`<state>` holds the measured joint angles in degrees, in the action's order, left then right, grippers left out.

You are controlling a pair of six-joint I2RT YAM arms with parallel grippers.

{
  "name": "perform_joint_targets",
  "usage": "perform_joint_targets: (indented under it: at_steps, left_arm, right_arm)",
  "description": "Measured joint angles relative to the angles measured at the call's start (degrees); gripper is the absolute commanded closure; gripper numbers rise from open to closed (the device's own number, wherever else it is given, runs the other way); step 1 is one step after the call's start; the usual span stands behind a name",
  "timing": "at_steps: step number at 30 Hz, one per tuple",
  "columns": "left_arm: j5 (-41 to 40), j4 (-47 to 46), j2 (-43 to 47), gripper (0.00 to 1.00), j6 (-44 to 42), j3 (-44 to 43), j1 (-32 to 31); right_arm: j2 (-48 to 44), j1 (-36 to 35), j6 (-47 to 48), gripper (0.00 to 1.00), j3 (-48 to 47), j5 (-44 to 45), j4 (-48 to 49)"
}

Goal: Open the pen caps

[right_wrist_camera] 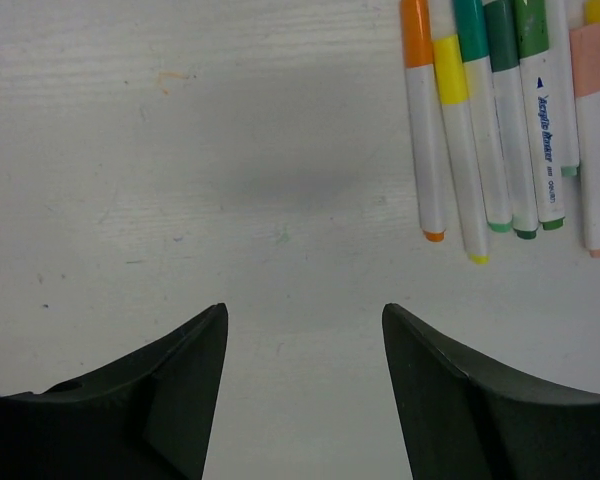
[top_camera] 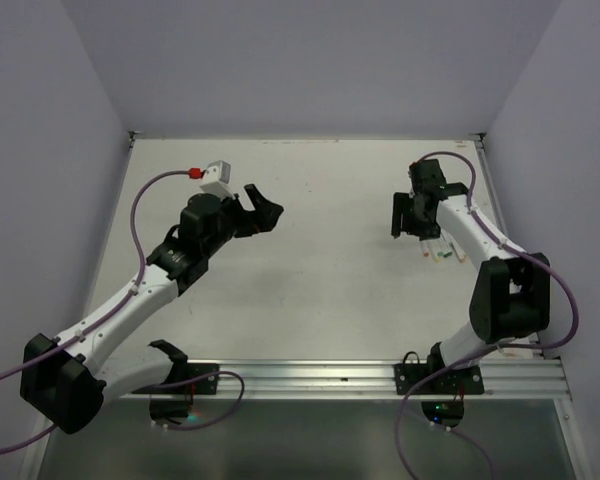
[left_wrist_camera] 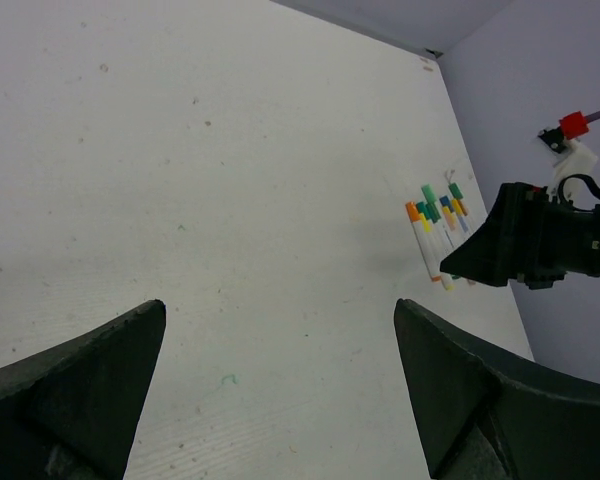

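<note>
Several white pens [right_wrist_camera: 500, 130] lie side by side at the top right of the right wrist view, each with its coloured cap [right_wrist_camera: 417, 35] on: orange, yellow, greens, pink. They also show in the left wrist view [left_wrist_camera: 435, 225] and, partly hidden under the right arm, in the top view [top_camera: 442, 254]. My right gripper [top_camera: 402, 217] is open and empty, above bare table just left of the pens; in its wrist view it [right_wrist_camera: 303, 312] holds nothing. My left gripper [top_camera: 265, 208] is open and empty, far to the left of the pens; it [left_wrist_camera: 280, 305] shows only table between its jaws.
The white table [top_camera: 310, 270] is walled at the back and both sides. A metal rail [top_camera: 330, 378] runs along the near edge. Purple cables [top_camera: 145, 200] trail from both arms. The right arm [left_wrist_camera: 550, 240] shows in the left wrist view beside the pens.
</note>
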<state>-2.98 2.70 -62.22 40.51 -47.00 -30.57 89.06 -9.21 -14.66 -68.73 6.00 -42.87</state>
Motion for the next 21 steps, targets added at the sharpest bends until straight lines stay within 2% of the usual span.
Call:
perform_joint_targets:
  at_steps: [11,21]
  left_arm:
    - [1.3,-4.0,-0.8,0.00,-2.7,0.0,0.0]
    - [2.4,-5.7,-2.5,0.00,-3.4,1.0,0.0]
  right_arm:
    - [10.0,6.4,5.7,0.33,-2.1,0.6,1.5]
    - [12.1,7.1,9.2,0.36,-1.8,-1.3,4.4]
